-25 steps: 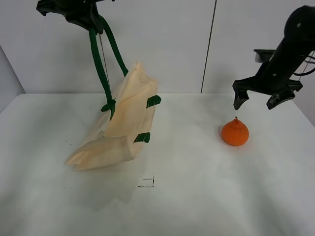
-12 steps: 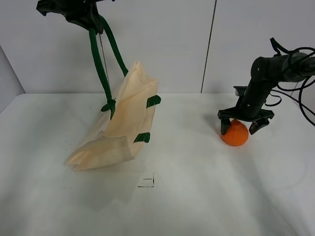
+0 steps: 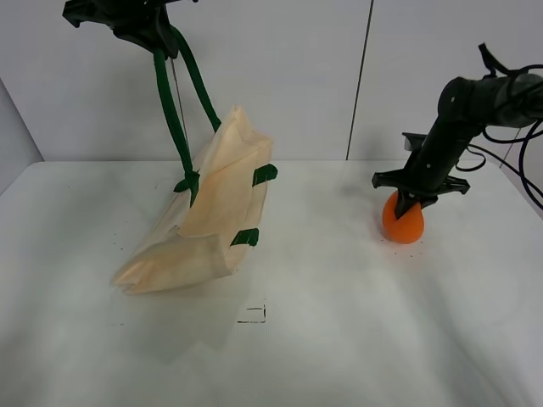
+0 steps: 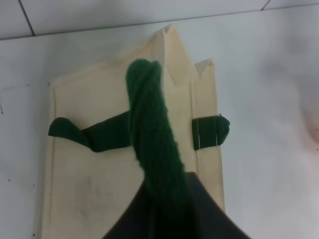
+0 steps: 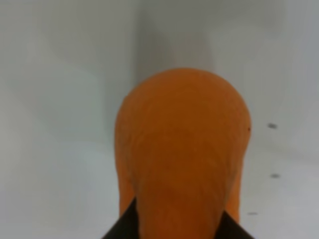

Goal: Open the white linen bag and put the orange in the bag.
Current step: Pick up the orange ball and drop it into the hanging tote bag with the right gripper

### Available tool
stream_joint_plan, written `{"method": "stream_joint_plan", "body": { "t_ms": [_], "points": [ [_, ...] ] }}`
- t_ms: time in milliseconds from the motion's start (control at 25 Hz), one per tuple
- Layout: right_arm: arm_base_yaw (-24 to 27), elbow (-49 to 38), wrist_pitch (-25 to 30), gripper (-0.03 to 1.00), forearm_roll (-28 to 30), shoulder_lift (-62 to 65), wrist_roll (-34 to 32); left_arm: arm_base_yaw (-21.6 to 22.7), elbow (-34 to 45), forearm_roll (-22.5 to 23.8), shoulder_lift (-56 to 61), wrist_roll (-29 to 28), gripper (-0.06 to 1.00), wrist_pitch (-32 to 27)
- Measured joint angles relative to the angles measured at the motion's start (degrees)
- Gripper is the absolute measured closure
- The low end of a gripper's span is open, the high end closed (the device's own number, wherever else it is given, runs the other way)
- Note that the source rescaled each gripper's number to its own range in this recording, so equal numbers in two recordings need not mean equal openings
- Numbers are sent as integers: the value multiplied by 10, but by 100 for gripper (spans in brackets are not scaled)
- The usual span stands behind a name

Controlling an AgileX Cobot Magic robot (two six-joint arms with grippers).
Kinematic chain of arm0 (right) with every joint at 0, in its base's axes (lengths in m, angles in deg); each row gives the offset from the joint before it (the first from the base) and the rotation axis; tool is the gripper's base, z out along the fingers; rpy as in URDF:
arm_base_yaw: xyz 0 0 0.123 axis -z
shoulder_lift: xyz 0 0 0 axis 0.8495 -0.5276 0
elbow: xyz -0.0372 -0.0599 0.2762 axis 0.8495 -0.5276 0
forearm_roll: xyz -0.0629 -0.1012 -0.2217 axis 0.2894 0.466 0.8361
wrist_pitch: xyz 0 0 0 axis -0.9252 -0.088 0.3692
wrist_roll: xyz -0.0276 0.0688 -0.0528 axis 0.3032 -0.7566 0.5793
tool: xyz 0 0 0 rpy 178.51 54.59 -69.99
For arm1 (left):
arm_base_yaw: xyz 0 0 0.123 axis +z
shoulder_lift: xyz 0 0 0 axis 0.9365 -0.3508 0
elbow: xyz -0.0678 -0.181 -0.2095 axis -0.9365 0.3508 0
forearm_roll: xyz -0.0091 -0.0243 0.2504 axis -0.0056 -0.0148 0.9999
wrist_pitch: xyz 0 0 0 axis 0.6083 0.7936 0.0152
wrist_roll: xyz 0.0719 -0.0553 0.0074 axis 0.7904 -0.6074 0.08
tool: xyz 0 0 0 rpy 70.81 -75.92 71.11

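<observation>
The white linen bag (image 3: 219, 206) hangs tilted, its lower end resting on the white table (image 3: 339, 339). My left gripper (image 3: 151, 34) is high at the back left, shut on the bag's dark green strap handle (image 3: 170, 110). In the left wrist view the strap (image 4: 152, 129) runs up into the gripper, over the cream cloth of the bag (image 4: 99, 174). The orange (image 3: 403, 224) is at the right of the table. My right gripper (image 3: 408, 202) comes down on it from above and is shut on its raised top. The orange (image 5: 182, 144) fills the right wrist view.
A small black square mark (image 3: 253, 315) is on the table in front of the bag. Black cables (image 3: 522, 161) hang behind the right arm. The grey wall (image 3: 297, 76) stands close behind the table.
My right gripper came down from above the orange, straddled it open, then closed on its top. The orange has shifted slightly up. The left gripper and the bag have not moved.
</observation>
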Motion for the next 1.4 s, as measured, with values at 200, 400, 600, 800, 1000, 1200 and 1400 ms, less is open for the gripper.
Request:
{"method": "stream_joint_plan", "body": {
  "t_ms": [200, 400, 600, 800, 1000, 1200, 1400],
  "points": [
    [-22, 76, 26, 96, -125, 62, 37, 0, 0, 0, 0, 0, 94, 0],
    [-98, 121, 12, 96, -210, 74, 42, 0, 0, 0, 0, 0, 94, 0],
    [-187, 121, -58, 96, -226, 45, 37, 0, 0, 0, 0, 0, 94, 0],
    [-255, 121, -116, 96, -230, -16, 35, 0, 0, 0, 0, 0, 94, 0],
    [-272, 121, -163, 94, -256, -67, 30, 0, 0, 0, 0, 0, 94, 0],
    [-274, 121, -163, 20, -259, -79, 43, 0, 0, 0, 0, 0, 94, 0],
    [-274, 147, -90, -2, -160, -70, -1, 0, 1, 0, 0, 0, 94, 0]
  ]
}}
